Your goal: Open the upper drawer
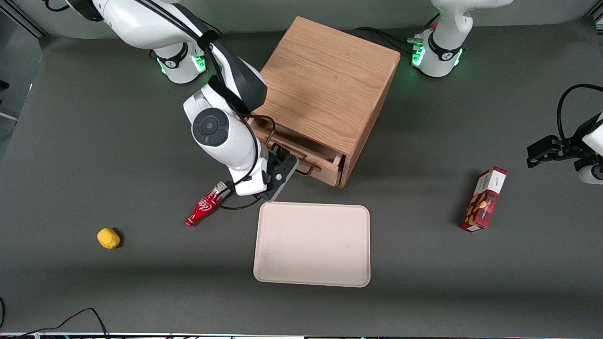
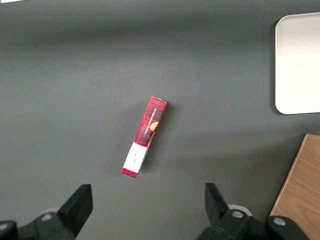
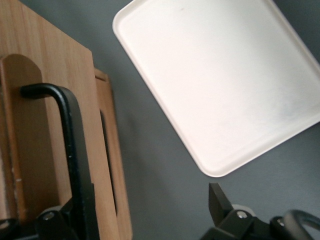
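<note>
With the upper drawer [image 1: 301, 153] slid partly out of the cabinet [image 1: 325, 89], the gripper [image 1: 281, 165] sits at its black wire handle [image 3: 70, 150]. Fingers [image 3: 217, 202] are spread, straddling the handle. Tray [image 1: 312, 243] lies just in front.

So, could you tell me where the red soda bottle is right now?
In the front view the red soda bottle lies on the table beside the tray, just under the end effector at the upper drawer.

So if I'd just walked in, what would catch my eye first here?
Probably the big wooden cabinet mid-table, its upper drawer pulled partly out, with the white arm's gripper at its black handle. Next, the pale empty tray just in front of it, nearer the camera, and the red bottle lying beside the arm.
</note>
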You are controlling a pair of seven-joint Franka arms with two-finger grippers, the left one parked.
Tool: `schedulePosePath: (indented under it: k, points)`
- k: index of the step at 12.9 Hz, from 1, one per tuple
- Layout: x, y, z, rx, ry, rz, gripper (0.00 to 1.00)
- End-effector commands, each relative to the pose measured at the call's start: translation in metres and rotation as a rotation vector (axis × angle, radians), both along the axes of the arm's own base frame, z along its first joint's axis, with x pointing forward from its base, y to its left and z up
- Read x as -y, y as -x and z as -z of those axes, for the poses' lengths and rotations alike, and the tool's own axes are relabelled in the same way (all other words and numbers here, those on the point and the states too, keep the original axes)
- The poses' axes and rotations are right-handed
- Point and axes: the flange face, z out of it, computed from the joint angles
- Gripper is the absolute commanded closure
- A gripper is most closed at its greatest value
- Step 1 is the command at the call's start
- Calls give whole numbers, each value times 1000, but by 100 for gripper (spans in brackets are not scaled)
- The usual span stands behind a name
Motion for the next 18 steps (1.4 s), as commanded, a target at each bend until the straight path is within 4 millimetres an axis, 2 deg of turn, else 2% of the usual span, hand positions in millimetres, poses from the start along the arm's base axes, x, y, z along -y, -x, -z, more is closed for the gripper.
schedulePosePath:
  k: [1,3,6,8,13,18]
  points:
    - [20,-30,3,42,14,11,0]
    - [35,-44,3,67,37,16,0]
    - [72,-76,8,100,64,33,0]
    - [90,-89,6,122,79,45,0]
    - [107,-106,-8,170,78,85,0]
    - [107,-105,-19,176,55,116,0]
